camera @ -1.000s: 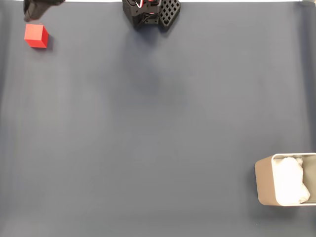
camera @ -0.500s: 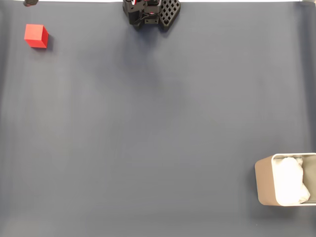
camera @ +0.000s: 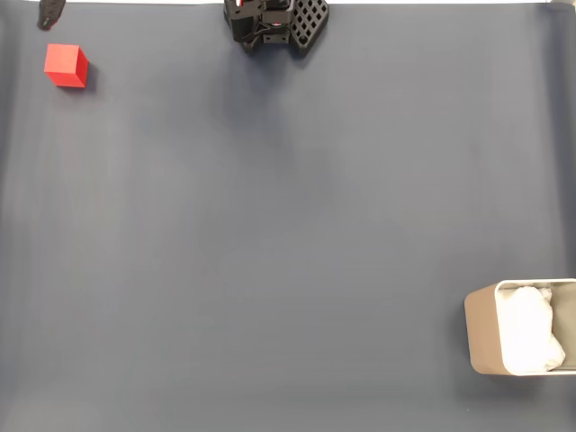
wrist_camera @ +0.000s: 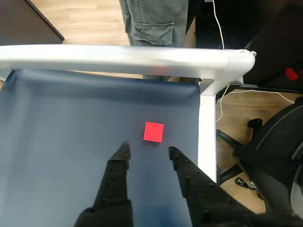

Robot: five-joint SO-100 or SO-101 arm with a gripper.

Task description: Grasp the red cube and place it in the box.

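From my seat I see a worktop (wrist_camera: 57, 123) laid with a dark blue-grey mat and edged by a white frame (wrist_camera: 118, 59), my landmark in the wrist view. Beyond the frame lies a light wooden floor (wrist_camera: 90, 19) where a person's legs in grey-green trousers (wrist_camera: 154, 21) stand. Right of the frame are a black office chair (wrist_camera: 270, 156) and a white cable (wrist_camera: 220, 33), all evenly lit.

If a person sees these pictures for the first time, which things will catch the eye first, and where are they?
The red cube stands out most: bright against the dark blue mat, near the top left corner in the fixed view. In the wrist view the open hand hangs above the mat with the cube just beyond its black fingertips. The beige box, white inside, sits far off at the lower right edge of the fixed view.
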